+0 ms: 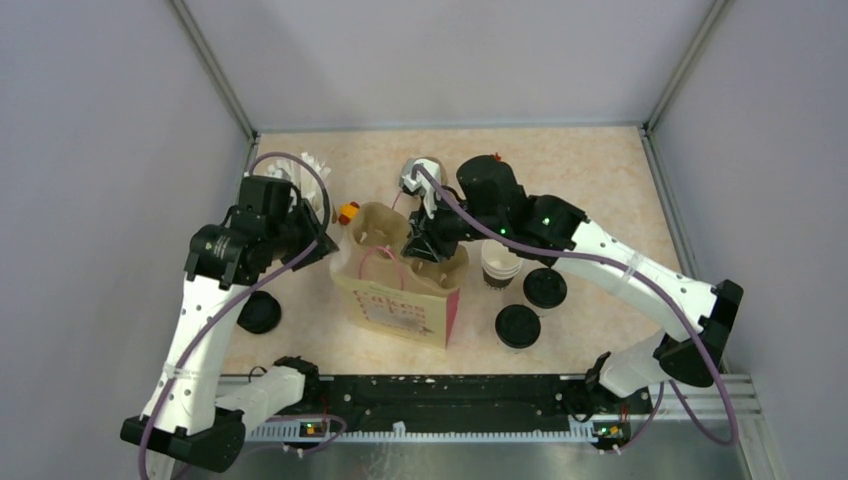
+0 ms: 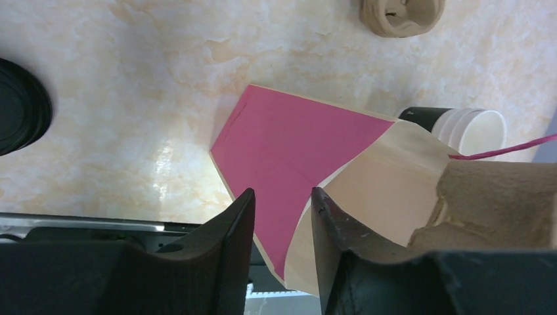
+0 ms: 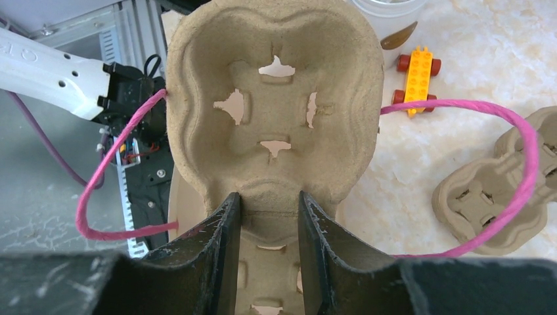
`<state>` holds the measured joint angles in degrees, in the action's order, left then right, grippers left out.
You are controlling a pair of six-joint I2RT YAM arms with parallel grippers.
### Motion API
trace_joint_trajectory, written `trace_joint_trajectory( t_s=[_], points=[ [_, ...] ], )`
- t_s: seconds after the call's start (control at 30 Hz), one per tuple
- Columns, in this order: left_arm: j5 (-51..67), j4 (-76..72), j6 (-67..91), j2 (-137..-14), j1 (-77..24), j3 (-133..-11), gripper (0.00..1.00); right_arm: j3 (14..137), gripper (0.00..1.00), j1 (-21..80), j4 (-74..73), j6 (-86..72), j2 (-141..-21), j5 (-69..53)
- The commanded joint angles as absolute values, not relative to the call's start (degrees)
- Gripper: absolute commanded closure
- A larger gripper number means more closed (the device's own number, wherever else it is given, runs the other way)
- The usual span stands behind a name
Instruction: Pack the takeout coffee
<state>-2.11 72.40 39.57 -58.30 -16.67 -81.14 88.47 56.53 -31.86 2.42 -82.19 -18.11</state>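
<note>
A stack of takeout coffee cups (image 1: 498,265) stands open and lidless just right of the paper bag (image 1: 400,295); it also shows in the left wrist view (image 2: 469,128). Two black lids (image 1: 545,287) (image 1: 518,326) lie near it, and a third lid (image 1: 260,312) lies left of the bag. My right gripper (image 1: 425,240) (image 3: 268,203) is shut on the narrow middle of a brown pulp cup tray (image 3: 276,98) and holds it over the bag's mouth. My left gripper (image 1: 320,245) (image 2: 282,203) is open at the bag's left rim, with the bag's edge (image 2: 289,151) between its fingers.
A second pulp tray (image 3: 492,197) (image 2: 401,16) lies behind the bag. A yellow toy (image 1: 348,212) (image 3: 417,75) and a beige cup of white sticks (image 1: 300,170) stand at the back left. The bag's pink handles (image 3: 525,164) loop round the held tray.
</note>
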Motion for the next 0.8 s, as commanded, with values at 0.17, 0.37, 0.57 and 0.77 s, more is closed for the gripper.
trace_joint_trajectory(
  t_s=[0.17, 0.37, 0.57, 0.77],
  points=[
    [13.93, 62.53, 36.95, -57.38, -13.71, -81.79, 0.53, 88.83, 0.76, 57.57, -33.35, 4.63, -80.73, -18.85],
    [11.7, 63.71, 38.71, -56.42, -13.71, -80.06, 0.57, 89.21, 0.76, 57.86, -34.08, 5.81, -82.19, -18.33],
    [9.44, 66.23, 38.41, -57.06, -13.64, -80.93, 0.58, 90.23, 0.76, 57.94, -33.43, 6.37, -83.49, -17.44],
    [8.8, 66.63, 37.38, -57.41, -13.67, -79.92, 0.58, 92.98, 0.76, 57.97, -31.65, 5.3, -84.33, -17.97]
  ],
)
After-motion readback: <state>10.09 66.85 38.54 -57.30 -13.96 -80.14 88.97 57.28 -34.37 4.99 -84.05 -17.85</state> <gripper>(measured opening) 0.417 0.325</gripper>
